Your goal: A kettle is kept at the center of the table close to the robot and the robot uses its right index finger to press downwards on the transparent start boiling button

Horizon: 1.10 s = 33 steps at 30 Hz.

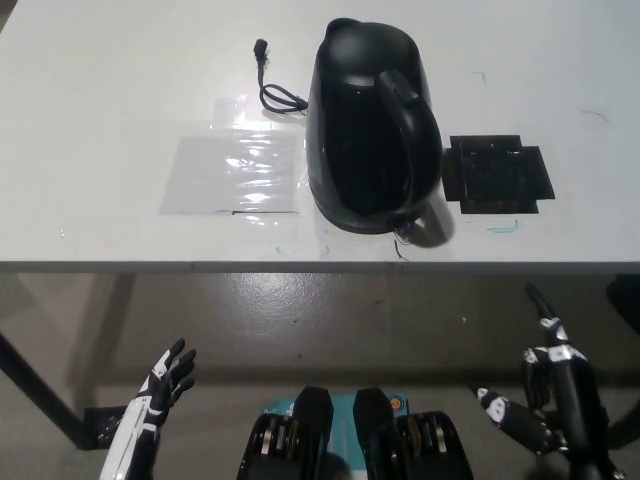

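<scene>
The glossy black plastic kettle (372, 125) stands at the white desk's (100, 80) near edge: rigid, probably stable. Press its small clear button (408, 232) below the handle. The black right robot hand (545, 400), released, and white left robot hand (165, 385), released, hang below the kettle.

White counter (100, 60) up top, grey floor (300, 320) below. Clear shiny plastic sheet (235, 170) lying flat on the left part. Black square pad (497, 174) flat on the right part. Small green pen marks (503, 229) just below the pad.
</scene>
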Available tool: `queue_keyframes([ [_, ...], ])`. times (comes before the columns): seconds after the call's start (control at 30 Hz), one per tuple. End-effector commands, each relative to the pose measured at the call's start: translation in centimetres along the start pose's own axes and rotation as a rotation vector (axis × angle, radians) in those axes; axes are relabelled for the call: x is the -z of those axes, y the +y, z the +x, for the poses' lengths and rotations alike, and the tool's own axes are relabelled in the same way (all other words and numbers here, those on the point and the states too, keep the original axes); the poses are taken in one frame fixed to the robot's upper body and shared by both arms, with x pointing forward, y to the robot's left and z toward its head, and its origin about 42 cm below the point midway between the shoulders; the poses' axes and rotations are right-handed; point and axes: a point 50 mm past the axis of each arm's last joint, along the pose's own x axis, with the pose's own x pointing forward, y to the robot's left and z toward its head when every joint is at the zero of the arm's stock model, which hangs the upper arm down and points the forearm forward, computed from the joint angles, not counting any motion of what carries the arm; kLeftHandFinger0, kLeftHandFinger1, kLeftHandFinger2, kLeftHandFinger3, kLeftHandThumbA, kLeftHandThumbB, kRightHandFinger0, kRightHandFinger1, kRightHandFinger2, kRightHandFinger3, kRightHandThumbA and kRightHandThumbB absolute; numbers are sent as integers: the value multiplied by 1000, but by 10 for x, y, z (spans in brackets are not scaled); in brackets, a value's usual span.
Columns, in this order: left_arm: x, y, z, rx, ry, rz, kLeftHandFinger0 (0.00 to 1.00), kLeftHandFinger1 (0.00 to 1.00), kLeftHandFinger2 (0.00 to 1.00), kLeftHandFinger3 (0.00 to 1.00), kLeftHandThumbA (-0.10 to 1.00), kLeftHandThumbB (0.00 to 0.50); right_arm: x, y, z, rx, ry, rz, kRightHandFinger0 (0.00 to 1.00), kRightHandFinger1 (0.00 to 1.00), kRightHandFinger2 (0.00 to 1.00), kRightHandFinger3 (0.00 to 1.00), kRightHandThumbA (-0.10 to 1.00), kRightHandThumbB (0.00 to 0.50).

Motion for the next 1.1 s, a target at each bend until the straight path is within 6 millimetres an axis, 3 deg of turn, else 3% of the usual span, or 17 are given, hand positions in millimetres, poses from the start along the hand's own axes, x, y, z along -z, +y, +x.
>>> queue_keyframes([
  [0.0, -21, 3, 15, 41, -116, 21, 1000, 1000, 1000, 1000, 998, 319, -44, 1, 45, -23, -166, -410, 0, 0, 0, 1000, 893, 228],
  [0.13, -22, 2, 19, 51, -116, 30, 1000, 1000, 1000, 1000, 1000, 320, -42, 8, 54, -53, -142, -466, 0, 0, 0, 1000, 862, 229],
  [0.3, -23, 1, 22, 48, -118, 17, 1000, 1000, 1000, 1000, 989, 333, -39, 18, 68, -93, -126, -515, 0, 0, 0, 1000, 934, 221],
  [0.37, -24, 2, 22, 50, -125, 27, 1000, 1000, 1000, 1000, 1000, 309, -37, 22, 73, -104, -125, -526, 0, 0, 0, 1000, 948, 218],
  [0.53, -22, 0, 23, 55, -131, 25, 1000, 1000, 1000, 1000, 1000, 309, -29, 28, 79, -145, -81, -548, 0, 0, 0, 1000, 977, 212],
  [0.77, -22, -3, 26, 55, -126, 19, 1000, 1000, 1000, 1000, 1000, 337, -16, 32, 90, -177, -45, -586, 0, 0, 0, 1000, 963, 202],
  [1.07, -22, -1, 23, 49, -125, 21, 1000, 1000, 1000, 1000, 995, 313, -3, 38, 102, -225, 0, -583, 0, 0, 0, 1000, 1000, 192],
])
